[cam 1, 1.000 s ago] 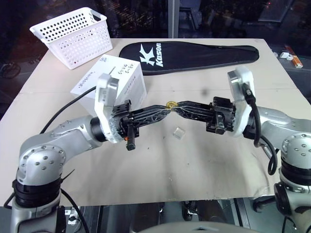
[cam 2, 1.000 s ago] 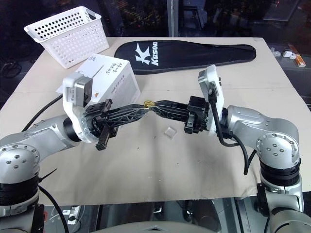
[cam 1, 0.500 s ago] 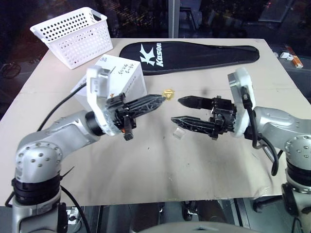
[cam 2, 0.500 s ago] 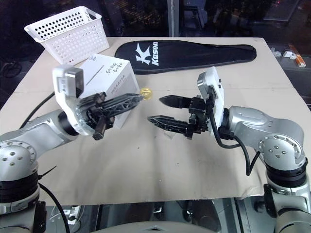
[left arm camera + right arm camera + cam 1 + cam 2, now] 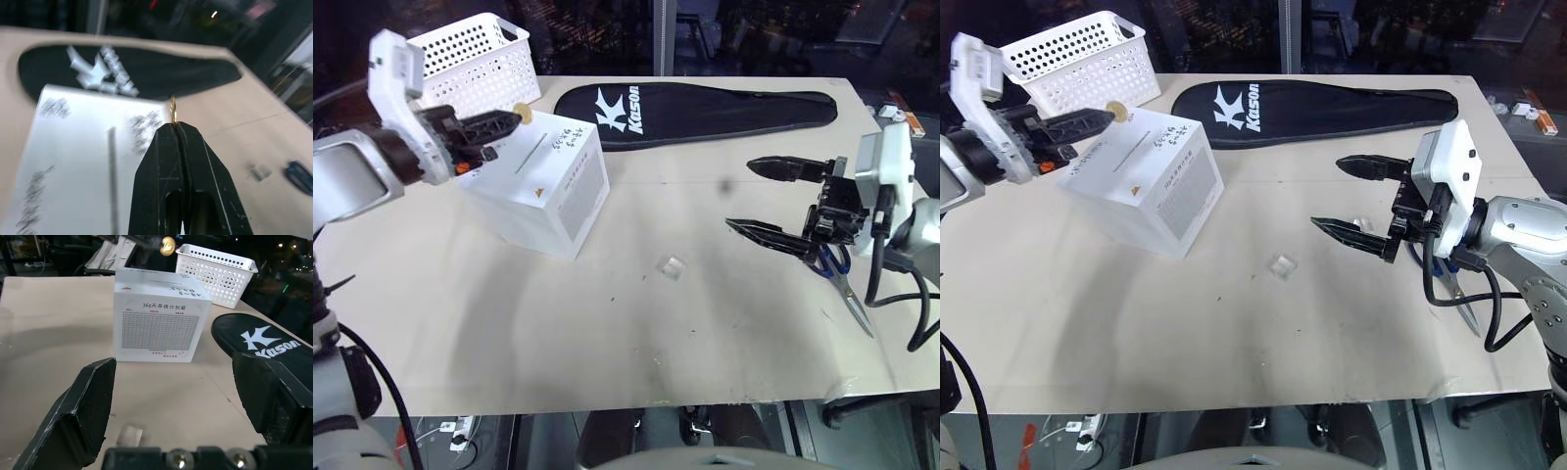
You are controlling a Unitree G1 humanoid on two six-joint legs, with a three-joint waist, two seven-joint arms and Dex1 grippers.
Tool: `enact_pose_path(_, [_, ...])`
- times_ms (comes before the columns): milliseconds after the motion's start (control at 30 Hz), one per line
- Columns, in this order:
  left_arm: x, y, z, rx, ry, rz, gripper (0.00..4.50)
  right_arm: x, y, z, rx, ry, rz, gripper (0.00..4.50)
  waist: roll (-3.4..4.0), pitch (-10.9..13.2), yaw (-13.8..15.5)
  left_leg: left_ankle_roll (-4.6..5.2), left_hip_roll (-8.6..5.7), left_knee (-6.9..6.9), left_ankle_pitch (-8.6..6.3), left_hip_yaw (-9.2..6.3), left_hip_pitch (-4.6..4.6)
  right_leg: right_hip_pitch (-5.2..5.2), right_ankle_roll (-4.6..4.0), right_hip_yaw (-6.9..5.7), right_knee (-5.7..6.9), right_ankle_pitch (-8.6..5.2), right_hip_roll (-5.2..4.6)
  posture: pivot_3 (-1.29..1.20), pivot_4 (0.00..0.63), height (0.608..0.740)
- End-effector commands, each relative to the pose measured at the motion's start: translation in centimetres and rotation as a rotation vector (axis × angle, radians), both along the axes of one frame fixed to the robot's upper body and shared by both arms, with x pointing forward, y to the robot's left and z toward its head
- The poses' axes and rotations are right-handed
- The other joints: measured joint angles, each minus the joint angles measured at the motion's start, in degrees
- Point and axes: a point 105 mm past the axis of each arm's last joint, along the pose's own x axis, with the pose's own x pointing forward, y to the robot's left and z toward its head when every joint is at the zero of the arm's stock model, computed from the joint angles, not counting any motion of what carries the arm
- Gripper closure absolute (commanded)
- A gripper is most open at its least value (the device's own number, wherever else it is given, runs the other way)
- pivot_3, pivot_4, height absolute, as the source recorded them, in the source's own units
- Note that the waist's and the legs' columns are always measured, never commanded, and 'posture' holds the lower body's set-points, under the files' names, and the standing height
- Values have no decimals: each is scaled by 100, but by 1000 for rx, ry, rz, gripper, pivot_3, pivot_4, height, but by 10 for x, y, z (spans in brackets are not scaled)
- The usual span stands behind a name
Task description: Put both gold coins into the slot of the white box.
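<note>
Coin: one gold coin is pinched at the very tips of the left hand, held on edge above the rear of the box top; in the left wrist view it stands upright past the fingertips, its thin edge toward the camera.
Left hand: the left hand is raised at the far left of the tabletop, its fingers clamped tight together on the coin and pointing roughly level toward the right, over the box.
Box: the white box sits on the left half of the tabletop, one corner turned toward the robot, its grey dotted panel facing front-right.
Slot: the slot is a thin dark line in the box top; in the left wrist view it lies beside the fingers and runs about parallel to them.
Right hand: the right hand hovers over the right side of the tabletop, pointing left and about level, fingers spread wide and empty, one above the other.
Other things: a small clear square lies near mid-tabletop; a black racket cover lies at the back, a white basket behind the box; blue-handled scissors lie under the right hand.
</note>
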Motion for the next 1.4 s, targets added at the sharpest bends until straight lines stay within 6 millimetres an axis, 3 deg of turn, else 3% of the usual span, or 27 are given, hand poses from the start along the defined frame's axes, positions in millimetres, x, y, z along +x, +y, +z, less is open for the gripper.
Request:
enact_pose_path(33, [0,-2,-3,88,34,-4,4500,-5,-2,4,3,-58,-3,410,-2,0,0,0,0,0,0,0,0,0,0,0,-1,0,0,0,150,738])
enact_pose_path(367, [10,20,-24,196,103,111,4500,-15,6,1,11,-51,15,410,-2,0,-7,-2,1,-2,0,0,1,-1,-1,1,0,0,-5,0,150,738])
enact_pose_path(633, [7,11,-27,242,101,52,4500,-16,4,4,14,-54,11,410,-1,0,-16,-2,2,-2,0,1,6,-1,-2,2,5,0,-6,0,150,738])
enact_pose_path(733, [7,11,-18,211,48,70,3727,-15,6,4,17,-52,13,355,-2,0,-5,-2,1,-1,0,1,4,-1,-2,2,4,0,-8,0,150,738])
enact_pose_path(867, [-5,-8,24,20,-131,-45,2529,-15,5,4,20,-47,5,355,-4,1,-2,-2,1,2,0,-2,1,-1,-2,0,4,1,-9,0,150,738])
enact_pose_path(900, [-17,-25,35,2,-179,-145,2081,-12,3,5,15,-58,-15,355,-11,5,-2,-2,1,4,0,-3,-1,-1,-2,-1,4,1,-9,0,150,738])
enact_pose_path(1000, [-51,-75,40,49,-317,-376,2081,-5,-5,2,28,-70,-108,355,-18,6,3,-2,0,6,0,-2,-6,0,-6,-2,-2,4,-13,0,150,738])
enact_pose_path(1067, [-66,-93,29,130,-383,-440,2081,-3,-13,-12,31,28,-135,355,-16,5,7,-2,-7,6,0,0,-6,4,-21,-1,-4,13,-23,0,150,738])
enact_pose_path(1100, [-66,-94,20,153,-376,-429,1854,2,-22,-19,34,70,-194,355,-15,4,3,-2,-8,6,0,2,-4,7,-21,2,-5,13,-23,0,150,738])
enact_pose_path(1133, [-67,-96,15,115,-364,-450,1509,3,-29,-26,34,104,-225,71,-15,4,3,-2,-8,6,1,5,4,12,-22,4,-2,13,-23,0,150,738])
enact_pose_path(1167, [-69,-98,7,96,-342,-467,1291,-1,-33,-35,27,142,-232,0,-13,4,7,-2,-8,2,1,5,7,12,-23,3,-1,13,-22,0,150,738])
enact_pose_path(1267, [-76,-101,-24,131,-281,-497,46,-9,-46,-51,21,179,-302,0,-11,3,3,-3,-4,0,1,-3,10,11,-22,-3,6,11,-11,0,150,738])
enact_pose_path(1400, [-85,-90,-70,168,-175,-479,46,-26,-66,-74,-23,235,-397,0,-3,-1,0,-2,-3,2,1,6,16,11,-2,8,8,0,-10,0,150,738])
